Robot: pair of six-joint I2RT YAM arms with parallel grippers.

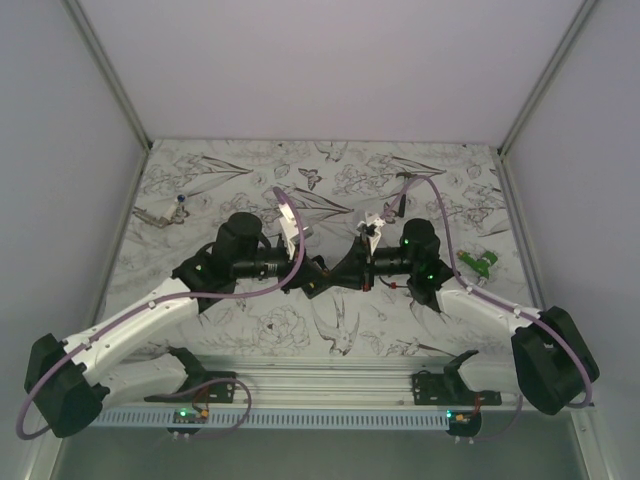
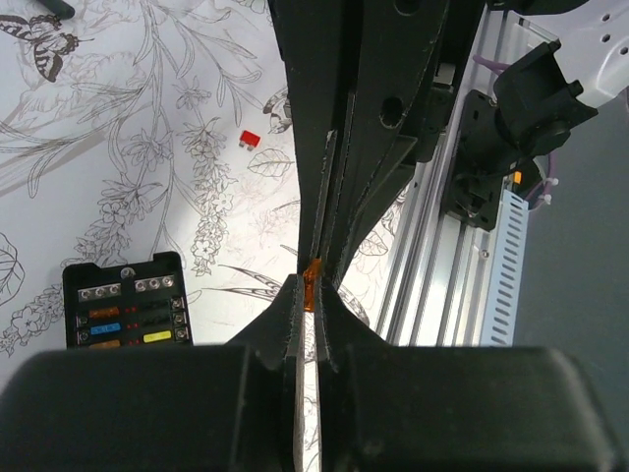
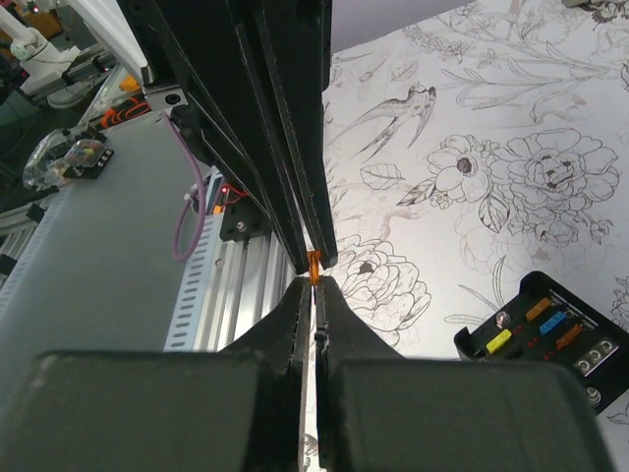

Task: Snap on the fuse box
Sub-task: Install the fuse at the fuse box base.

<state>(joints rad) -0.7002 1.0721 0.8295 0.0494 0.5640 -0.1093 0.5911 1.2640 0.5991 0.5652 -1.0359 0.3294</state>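
The fuse box is a black box lying open-faced on the flowered table, with orange, blue and yellow fuses in it. It also shows in the right wrist view. In the top view the arms partly hide it. My left gripper and right gripper meet tip to tip above the table's middle, left and right. Both are shut on one small orange fuse, which also shows in the right wrist view. The box lies beside and below the grippers, apart from them.
A loose red fuse lies on the table beyond the box. A green object sits at the right edge. A small dark tool lies at the far left. The aluminium rail runs along the near edge.
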